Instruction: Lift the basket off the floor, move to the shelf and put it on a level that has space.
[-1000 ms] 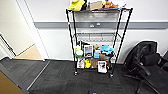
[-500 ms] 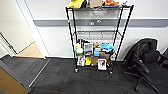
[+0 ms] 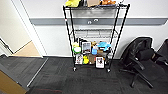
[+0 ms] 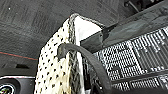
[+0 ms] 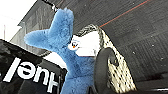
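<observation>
- Dark grey carpet, the floor (image 3: pixel 82 80), fills the low part of the head view, with a white wall behind it. The shelf (image 3: pixel 93 37) stands straight ahead against that wall, tall and narrow, its long side facing the robot. The top tier holds a yellow plush toy (image 3: pixel 72 3) and other things. The level (image 3: pixel 95 33) just under it looks bare, so I think it has room. The two low tiers are packed with books and toys. A black office chair (image 3: pixel 140 58) sits off to the right, well apart from the shelf. A doorway with tan wooden flooring (image 3: pixel 27 50) lies to the left.

- From the left wrist view, the basket (image 4: pixel 58 67) shows very close, up off the carpet. Its beige side with dark holes and its dark grey rim run along beside a dark curved finger (image 4: pixel 82 56). I cannot tell if this claw is apart or together.

- From the right wrist view, the basket (image 5: pixel 113 62) is again very near, with a blue plush toy (image 5: pixel 62 45) lying in it. A dark curved finger (image 5: pixel 103 67) sits against its rim. I cannot tell if this claw is clamped. The basket seems to hang between the two arms, so neither is nearer, and the shelf lies ahead of it.
</observation>
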